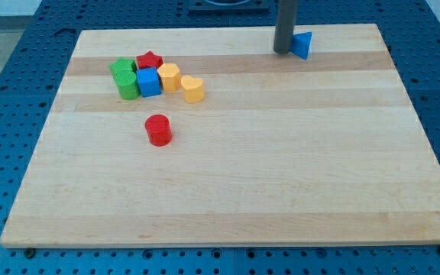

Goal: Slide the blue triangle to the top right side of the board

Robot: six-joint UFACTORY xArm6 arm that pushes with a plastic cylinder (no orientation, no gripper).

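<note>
Camera view: my tip (283, 51) touches the blue triangle (302, 44); light, slippery, may pivot; no claw here.

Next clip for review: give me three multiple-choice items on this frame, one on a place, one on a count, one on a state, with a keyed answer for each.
1. Where is the blue triangle?
A. near the view's top edge, right of centre
B. bottom left corner
C. in the cluster

2. How many red blocks show?
A. one
B. two
C. four

3. My tip is:
A. among the cluster
B. right beside the triangle's left side
C. out of view

Answers:
1 A, it lies by the board's top edge.
2 B, a red star and a red cylinder.
3 B, the rod ends just left of it.
</note>
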